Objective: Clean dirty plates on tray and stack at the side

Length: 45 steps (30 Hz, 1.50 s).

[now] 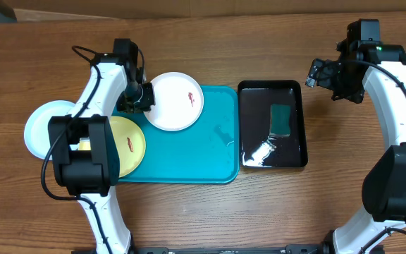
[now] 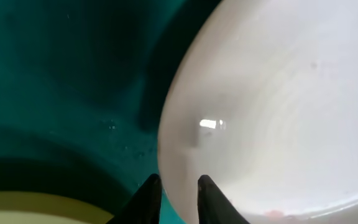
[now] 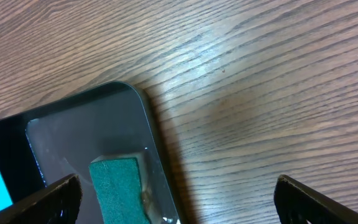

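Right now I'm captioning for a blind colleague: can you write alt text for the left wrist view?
The left gripper straddles the rim of a white plate over the teal tray; a pale yellow plate edges in at lower left.

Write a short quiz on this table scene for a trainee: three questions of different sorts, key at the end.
1. True or false: the green sponge lies in the blue tray.
2. Which plate lies wholly off the blue tray? A. white B. yellow C. aqua
3. How many plates show a red smear?

Key
1. False: it lies in the black tray.
2. C: the aqua plate sits on the wood beside the tray.
3. Two: the white plate and the yellow plate.
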Each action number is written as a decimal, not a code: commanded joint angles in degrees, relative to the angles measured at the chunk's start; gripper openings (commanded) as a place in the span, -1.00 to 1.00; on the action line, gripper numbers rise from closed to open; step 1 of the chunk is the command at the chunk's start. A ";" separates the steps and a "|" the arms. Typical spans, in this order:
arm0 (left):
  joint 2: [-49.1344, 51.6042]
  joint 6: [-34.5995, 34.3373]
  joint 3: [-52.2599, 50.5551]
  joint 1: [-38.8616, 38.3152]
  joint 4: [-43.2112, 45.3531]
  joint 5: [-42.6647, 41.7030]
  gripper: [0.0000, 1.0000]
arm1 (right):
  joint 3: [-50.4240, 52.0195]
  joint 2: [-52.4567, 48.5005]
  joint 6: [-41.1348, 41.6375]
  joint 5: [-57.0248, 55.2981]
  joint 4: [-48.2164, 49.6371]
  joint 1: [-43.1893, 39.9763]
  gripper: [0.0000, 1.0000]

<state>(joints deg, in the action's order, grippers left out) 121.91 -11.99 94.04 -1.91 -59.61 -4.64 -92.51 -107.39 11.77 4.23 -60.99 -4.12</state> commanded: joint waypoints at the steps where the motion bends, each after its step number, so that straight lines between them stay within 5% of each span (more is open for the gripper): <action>1: 0.37 0.46 -0.26 -0.52 -0.57 0.39 -0.53 | -0.35 0.72 -0.04 -0.13 0.24 -0.04 1.00; 14: 0.39 0.46 -2.99 -0.74 1.97 0.83 -0.56 | -0.35 0.70 -0.04 -0.13 0.24 -0.04 1.00; 21: 0.24 0.44 -3.54 -0.74 3.93 0.50 -0.92 | -0.35 0.70 -0.24 7.28 0.81 -0.02 1.00; 25: 0.24 0.50 -3.52 -1.49 2.78 0.15 -0.92 | -0.35 0.70 -8.24 17.55 -2.01 -0.02 1.00; 36: 0.22 2.58 -3.52 -6.99 -0.35 0.15 -0.92 | 0.20 0.70 -4.46 17.79 -11.52 1.75 1.00; 40: 0.22 2.56 -3.52 -8.13 -0.07 0.13 -0.51 | 0.90 0.72 -1.88 10.43 -12.48 5.60 0.98; 45: 0.24 2.12 -3.50 -8.11 0.00 0.17 -0.45 | 2.99 0.70 4.26 -1.42 -10.12 12.35 0.91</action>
<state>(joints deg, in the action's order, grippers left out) 121.91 -10.31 90.45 -10.26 -59.75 -4.43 -90.89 -107.39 11.49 11.31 -72.16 5.28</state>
